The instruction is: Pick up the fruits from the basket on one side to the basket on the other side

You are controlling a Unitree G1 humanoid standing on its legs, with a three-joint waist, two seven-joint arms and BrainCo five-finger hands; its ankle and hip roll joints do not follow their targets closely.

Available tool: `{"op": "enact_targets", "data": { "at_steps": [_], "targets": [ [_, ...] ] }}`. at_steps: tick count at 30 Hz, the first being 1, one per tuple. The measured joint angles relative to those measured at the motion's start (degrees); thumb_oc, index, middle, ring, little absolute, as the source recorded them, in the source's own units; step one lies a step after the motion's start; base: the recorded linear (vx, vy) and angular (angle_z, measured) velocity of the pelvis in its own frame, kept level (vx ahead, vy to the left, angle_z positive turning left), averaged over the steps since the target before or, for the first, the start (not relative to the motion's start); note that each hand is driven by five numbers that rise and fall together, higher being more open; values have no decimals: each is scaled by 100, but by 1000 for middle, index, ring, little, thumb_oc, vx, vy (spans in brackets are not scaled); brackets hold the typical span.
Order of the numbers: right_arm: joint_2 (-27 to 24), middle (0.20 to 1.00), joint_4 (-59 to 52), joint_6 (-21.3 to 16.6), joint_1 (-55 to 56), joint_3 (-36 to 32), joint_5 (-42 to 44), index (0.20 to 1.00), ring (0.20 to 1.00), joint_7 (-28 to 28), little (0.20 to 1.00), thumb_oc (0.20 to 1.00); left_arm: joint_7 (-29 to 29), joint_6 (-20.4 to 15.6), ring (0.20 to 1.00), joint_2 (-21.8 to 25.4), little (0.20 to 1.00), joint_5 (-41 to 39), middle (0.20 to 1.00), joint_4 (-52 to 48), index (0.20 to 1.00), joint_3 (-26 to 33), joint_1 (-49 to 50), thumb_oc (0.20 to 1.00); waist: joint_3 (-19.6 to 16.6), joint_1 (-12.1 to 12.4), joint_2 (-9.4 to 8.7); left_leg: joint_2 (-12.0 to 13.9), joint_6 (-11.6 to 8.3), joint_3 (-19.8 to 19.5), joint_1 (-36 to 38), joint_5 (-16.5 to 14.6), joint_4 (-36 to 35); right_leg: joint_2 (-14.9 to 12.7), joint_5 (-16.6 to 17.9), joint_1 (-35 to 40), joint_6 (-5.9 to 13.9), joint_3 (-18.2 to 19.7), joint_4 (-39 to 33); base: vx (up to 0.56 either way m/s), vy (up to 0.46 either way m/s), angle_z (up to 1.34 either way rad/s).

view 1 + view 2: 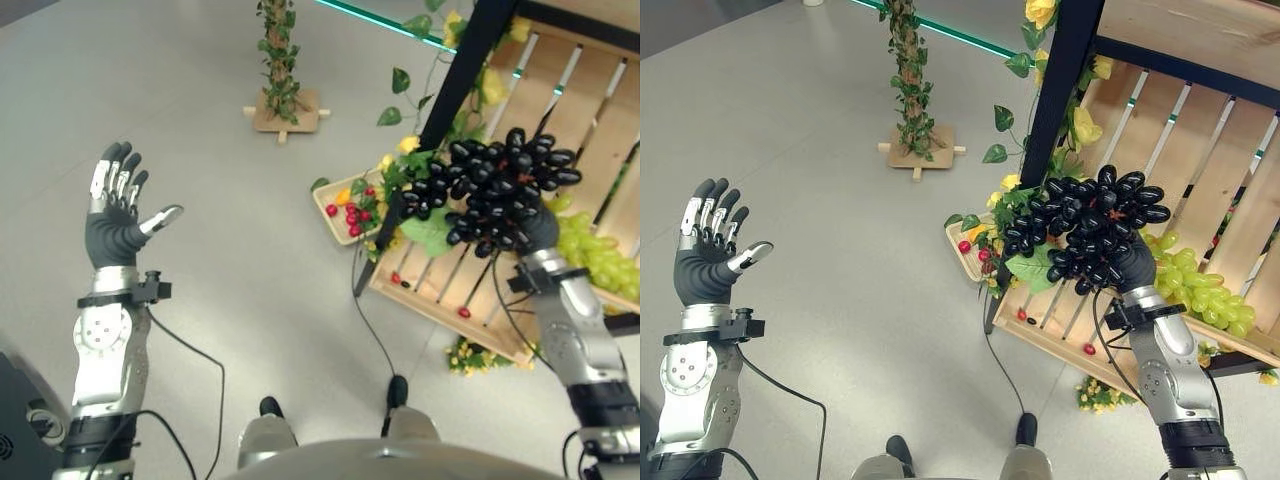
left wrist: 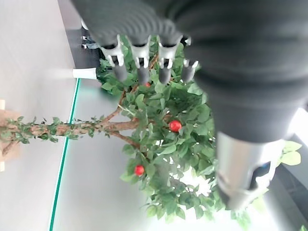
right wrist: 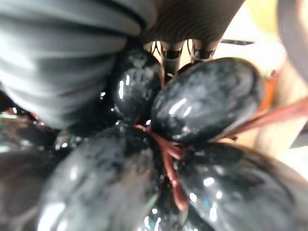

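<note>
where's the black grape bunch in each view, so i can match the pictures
Left eye view: the black grape bunch sits right of centre, raised over the wooden crate on the right hand.
Right eye view: the bunch is nearer the middle.
Left wrist view: not in it.
Right wrist view: glossy grapes seen very close.
Shared landmark: the green grapes beside the bunch in both eye views.

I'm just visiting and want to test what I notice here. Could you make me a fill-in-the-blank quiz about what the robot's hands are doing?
1. The right hand holds a bunch of ____ grapes.
2. The left hand is raised with fingers spread, holding ____.
3. The green grapes lie in the wooden ____.
4. The small tray on the floor holds small ____ fruits.

Missing words: black; nothing; crate; red
</note>
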Motion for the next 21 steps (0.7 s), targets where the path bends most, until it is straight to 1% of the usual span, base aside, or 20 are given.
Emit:
{"op": "enact_targets", "data": {
  "at_steps": [3, 7, 9, 13, 15, 21],
  "targets": [
    [16, 200, 138, -36, 90, -334, -59, 200, 200, -236, 200, 200, 20, 6, 1000, -22, 1000, 0, 1000, 0, 1000, 5, 1, 1000, -16, -15, 12, -9, 0, 0, 57, 0, -29, 0, -1, 56, 0, 0, -11, 0, 0, 0],
    [-4, 200, 448, -199, 108, -565, -59, 200, 200, -533, 200, 200, 20, 32, 1000, -22, 1000, 0, 1000, 50, 1000, 5, 11, 1000, -100, -67, 13, -12, 1, -3, 56, 0, -39, -1, 0, 56, 0, -1, -11, 0, 0, 0],
    [-170, 200, 692, -233, 105, -597, -59, 200, 200, -616, 200, 200, 19, 38, 1000, -20, 1000, 0, 1000, 120, 1000, 5, 8, 1000, -168, -115, 23, -16, 1, -6, 53, 0, -49, -2, -1, 56, 0, -2, -14, 0, 0, 0],
    [-390, 200, 1055, -253, 114, -786, -80, 200, 200, -810, 200, 200, 15, 79, 1000, -19, 1000, -3, 1000, 130, 1000, 3, 10, 1000, -194, -124, 34, -16, 1, -6, 54, 2, -46, -2, 2, 54, 4, -2, -14, 0, 0, 0],
    [-632, 200, 1430, -340, 110, -825, -87, 200, 200, -965, 200, 200, 10, 82, 1000, -2, 1000, -8, 1000, 132, 1000, 1, 9, 1000, -215, -127, 29, -19, 1, -7, 55, 2, -40, -7, 6, 56, 10, -1, -13, 0, 0, 0],
    [-1135, 200, 2210, -364, 10, -984, -186, 200, 200, -1271, 200, 200, -42, 86, 1000, 43, 1000, -24, 1000, 156, 1000, -58, 5, 1000, -226, -141, 49, -22, 4, -4, 68, 4, -33, -10, 29, 64, 13, 0, -19, 0, 0, 0]
  ]
}}
